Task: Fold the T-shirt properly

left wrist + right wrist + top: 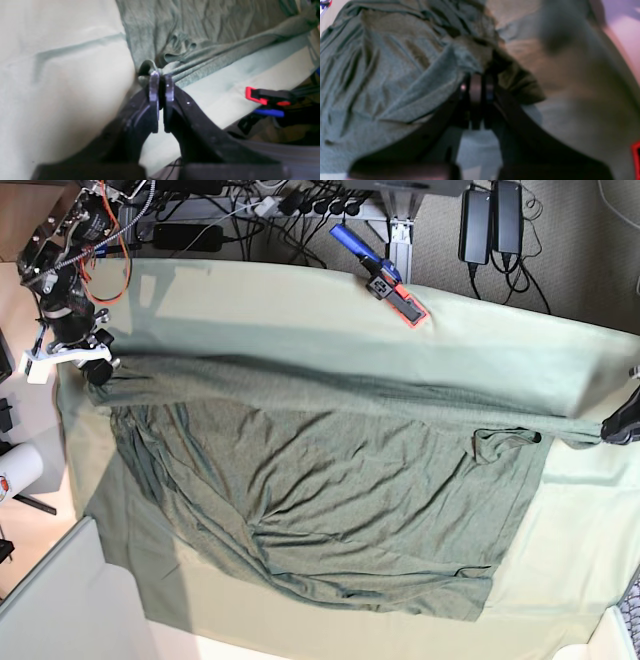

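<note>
Across pale tabletop [300, 300], you hold T-shirt [330, 480] stretched wide. Left gripper [162, 81] jaws pinch one edge, right gripper [480, 83] jaws pinch other. Tight top edge keeps cloth flat, ready for folding, you'd guess.

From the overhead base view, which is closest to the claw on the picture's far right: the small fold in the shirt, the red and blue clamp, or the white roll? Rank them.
Measured from the left gripper, base view:
1. Fold in the T-shirt: just beside it, right side.
2. Clamp: table's far edge, middle.
3. White roll: off the table's opposite, left end.
</note>
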Controlling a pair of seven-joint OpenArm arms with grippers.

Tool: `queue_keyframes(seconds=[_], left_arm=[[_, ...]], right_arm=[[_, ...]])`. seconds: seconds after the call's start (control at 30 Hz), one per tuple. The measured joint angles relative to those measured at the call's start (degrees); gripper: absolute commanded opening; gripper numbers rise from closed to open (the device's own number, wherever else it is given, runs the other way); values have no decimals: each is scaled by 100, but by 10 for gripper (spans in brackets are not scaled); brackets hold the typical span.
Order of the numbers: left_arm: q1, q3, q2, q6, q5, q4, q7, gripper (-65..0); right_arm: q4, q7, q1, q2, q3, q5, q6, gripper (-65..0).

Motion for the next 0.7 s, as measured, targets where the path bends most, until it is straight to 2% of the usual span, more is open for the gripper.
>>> queue_keyframes(seconds=[0.27, 0.53, 0.57, 0.7], left_arm=[[-920, 1106, 0, 2, 608, -782, -293, -650], [-1709, 1867, 11, -2, 774, -1644, -369, -650], [-1759, 1906, 33, 0, 894, -1731, -393, -631], [-1814, 1928, 116, 0, 984, -1993, -584, -391]], right_arm=[[-1008, 44, 798, -11, -120, -83, 0, -650], [-1495, 46, 1062, -15, -120, -192, -4, -650], [-1495, 44, 1069, -15, -120, -188, 0, -650], [-1499, 125, 1062, -15, -120, -190, 9, -650]])
